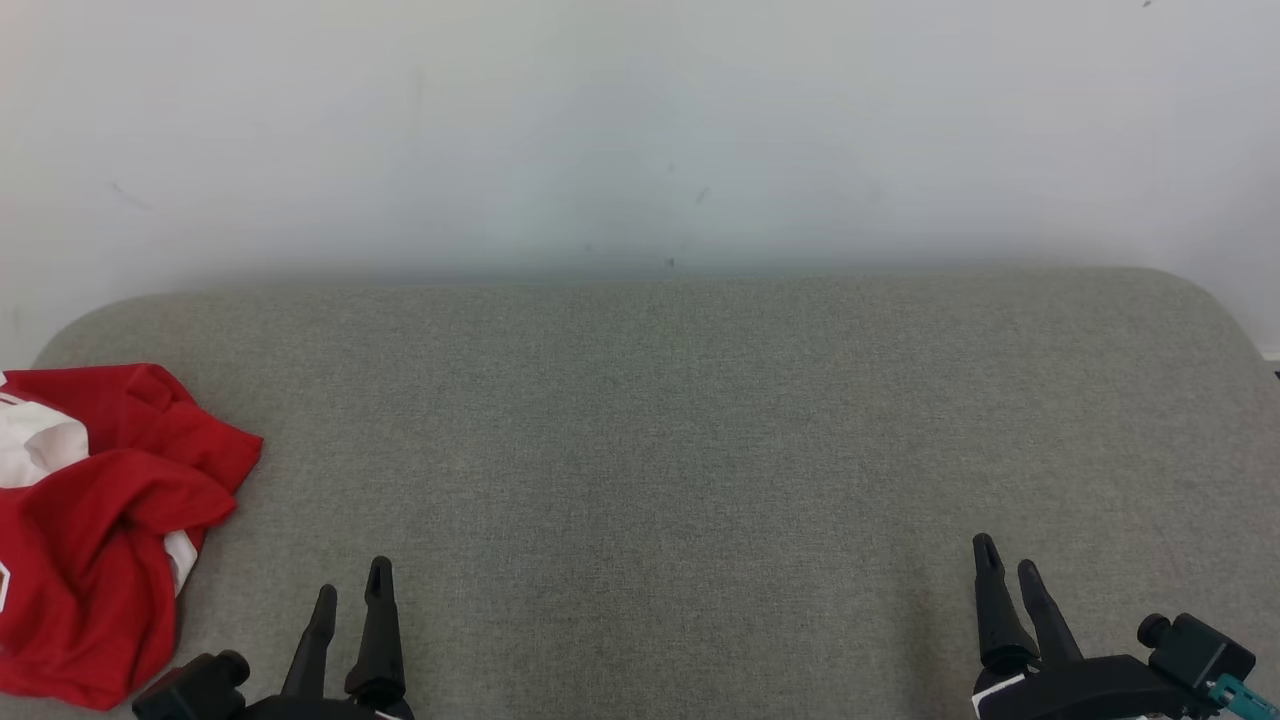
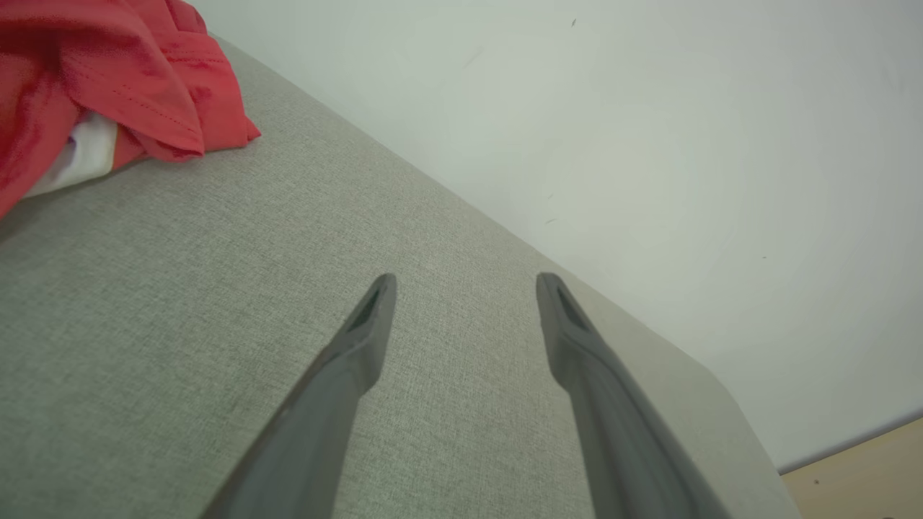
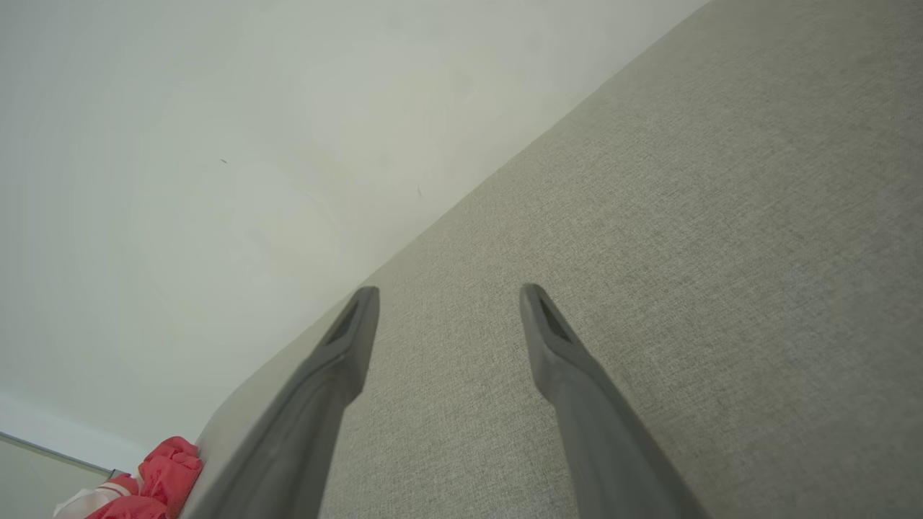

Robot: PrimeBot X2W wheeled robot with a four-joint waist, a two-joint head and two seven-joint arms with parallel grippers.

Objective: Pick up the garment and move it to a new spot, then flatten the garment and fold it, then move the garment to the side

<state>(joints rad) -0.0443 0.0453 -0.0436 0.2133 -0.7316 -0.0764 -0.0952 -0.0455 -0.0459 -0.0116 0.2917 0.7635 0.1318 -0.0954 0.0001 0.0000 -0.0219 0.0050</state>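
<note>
A crumpled red garment [image 1: 100, 520] with white patches lies in a heap at the far left of the grey fabric surface [image 1: 660, 430]. The garment [image 2: 108, 79] also fills the top left corner of the left wrist view, and a bit of the garment [image 3: 155, 479] peeks in at the bottom left of the right wrist view. My left gripper [image 1: 352, 588] hovers open just right of the heap, with nothing between its fingers [image 2: 360, 339]. Far to the right, my right gripper [image 1: 1008, 560] is open too and holds nothing, over bare fabric [image 3: 649, 216].
A pale wall [image 1: 640, 130] runs along the back edge of the surface. The surface has rounded corners at back left and back right [image 1: 1190, 290]. A strip of tan floor [image 2: 865, 476] shows past its end.
</note>
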